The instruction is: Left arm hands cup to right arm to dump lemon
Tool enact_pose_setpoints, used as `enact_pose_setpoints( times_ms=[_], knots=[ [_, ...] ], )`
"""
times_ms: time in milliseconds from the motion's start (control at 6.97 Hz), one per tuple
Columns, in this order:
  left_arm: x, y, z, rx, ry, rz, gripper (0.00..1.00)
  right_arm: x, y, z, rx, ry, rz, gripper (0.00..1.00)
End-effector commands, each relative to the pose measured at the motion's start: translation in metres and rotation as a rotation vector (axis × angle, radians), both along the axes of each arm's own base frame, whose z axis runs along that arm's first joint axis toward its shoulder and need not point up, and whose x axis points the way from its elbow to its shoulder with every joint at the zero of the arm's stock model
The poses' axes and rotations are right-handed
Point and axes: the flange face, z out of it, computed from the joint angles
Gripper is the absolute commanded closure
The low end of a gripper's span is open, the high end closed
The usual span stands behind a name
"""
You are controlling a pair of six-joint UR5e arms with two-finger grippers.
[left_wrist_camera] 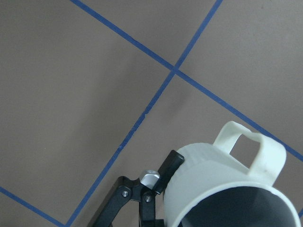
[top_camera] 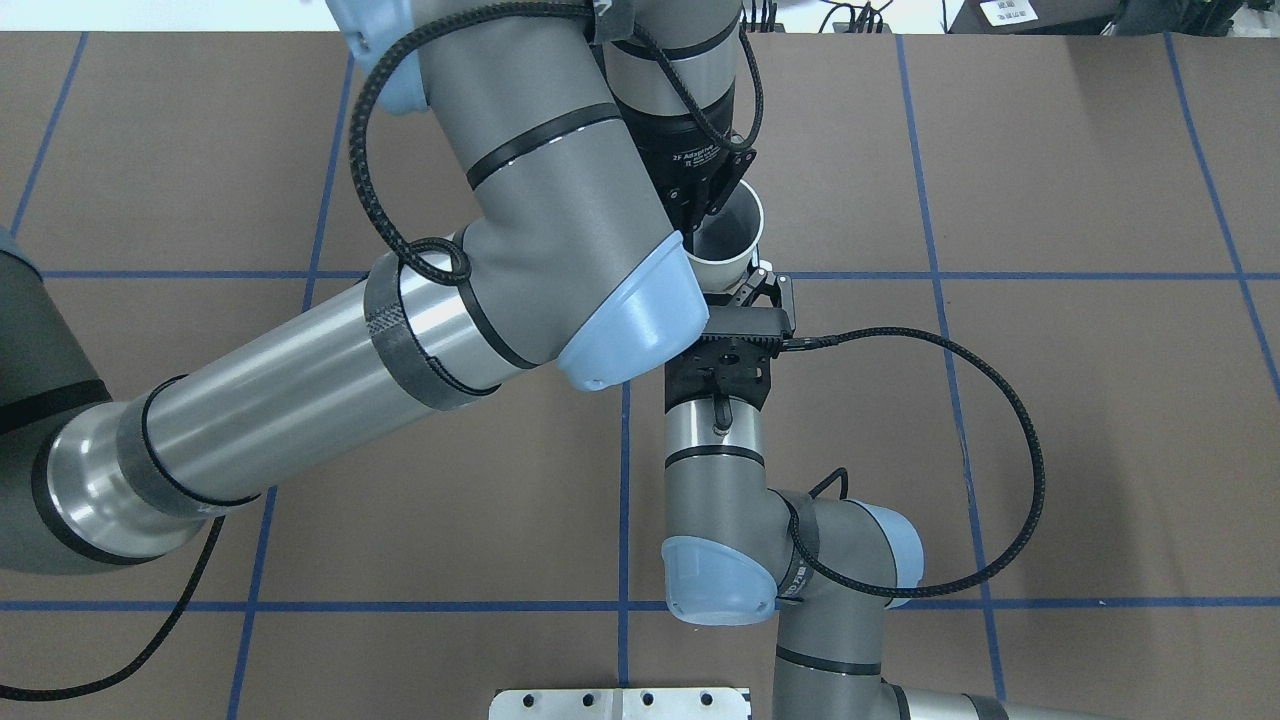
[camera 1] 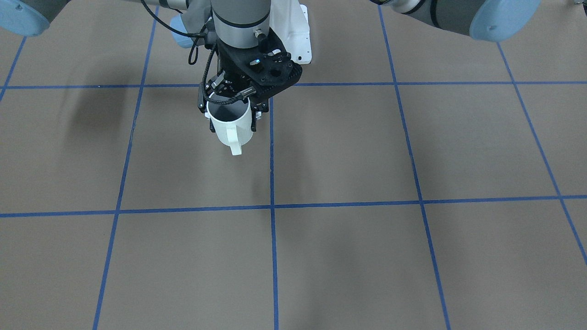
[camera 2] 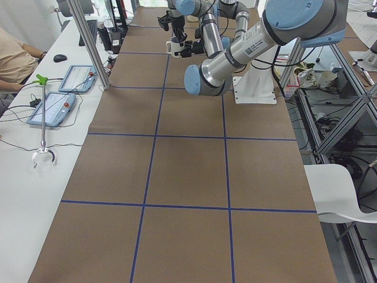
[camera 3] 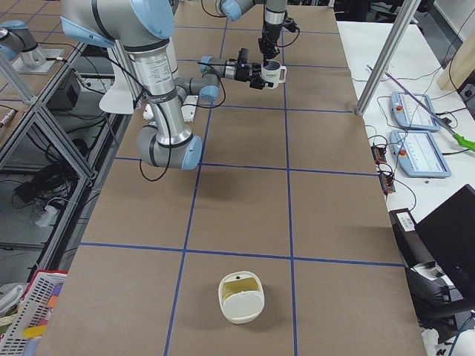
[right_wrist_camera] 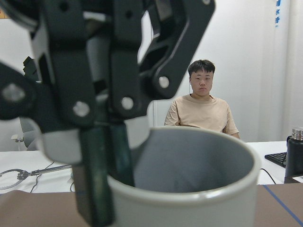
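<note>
The cream-white cup (camera 1: 231,126) hangs upright above the table, its handle (camera 1: 235,145) pointing away from the robot. My left gripper (right_wrist_camera: 110,156) comes down from above and is shut on the cup's rim (top_camera: 712,262), one finger inside and one outside. My right gripper (camera 1: 229,117) reaches in level from the robot's side, and its fingers (left_wrist_camera: 171,163) press the cup's wall on both sides. The cup's grey inside (top_camera: 728,232) shows. The lemon is not in view.
Brown table (camera 1: 367,151) with a blue tape grid. A white lidded container (camera 3: 241,297) stands far off at the table's right end. A seated person (right_wrist_camera: 201,111), a bottle (right_wrist_camera: 294,151) and control tablets (camera 2: 73,76) are at the side bench.
</note>
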Motion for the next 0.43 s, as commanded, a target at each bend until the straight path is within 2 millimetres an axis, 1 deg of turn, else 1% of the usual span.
enact_pose_setpoints(
  times_ms=[0, 143, 287],
  knots=[
    [-0.004, 0.003, -0.005, 0.009, 0.012, -0.001, 1.00, -0.007, 0.007, 0.018, -0.008, 0.026, -0.014, 0.00],
    [-0.006, 0.005, -0.008, 0.013, 0.017, -0.001, 1.00, -0.017, 0.010, 0.028, -0.014, 0.051, -0.022, 0.00],
    [-0.008, 0.006, -0.009, 0.016, 0.022, 0.000, 1.00, -0.032, 0.014, 0.043, -0.029, 0.083, -0.048, 0.00]
  ],
)
